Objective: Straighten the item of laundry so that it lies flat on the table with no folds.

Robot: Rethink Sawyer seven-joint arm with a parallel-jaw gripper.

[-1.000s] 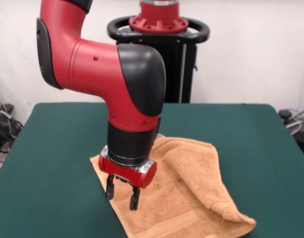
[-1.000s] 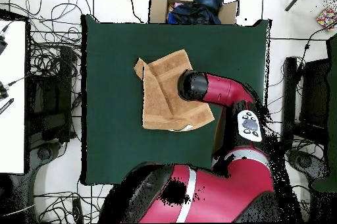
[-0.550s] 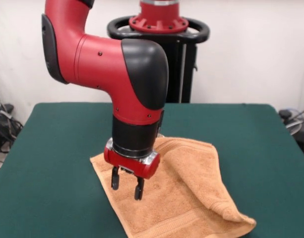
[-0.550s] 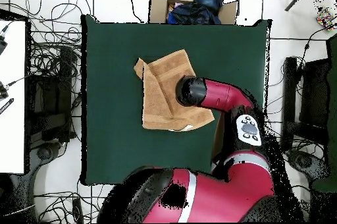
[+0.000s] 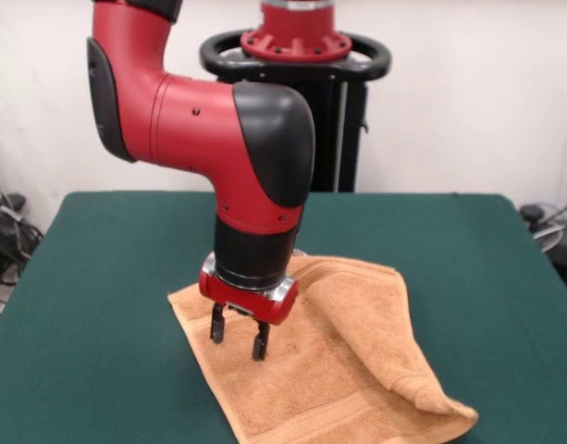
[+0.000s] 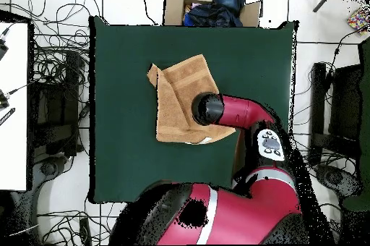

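Front view: a tan terry towel (image 5: 343, 370) lies low in the frame, right of centre, on the green table (image 5: 468, 277), its right side doubled over in a thick fold. The red arm's gripper (image 5: 236, 334) hangs just above the towel's left part, prongs slightly apart, holding nothing. Overhead view: the towel (image 6: 181, 98) sits near the table's (image 6: 123, 55) centre, the arm covering its right part. It looks soft, light and floppy; the folded flap's loose edge seems the best grasp.
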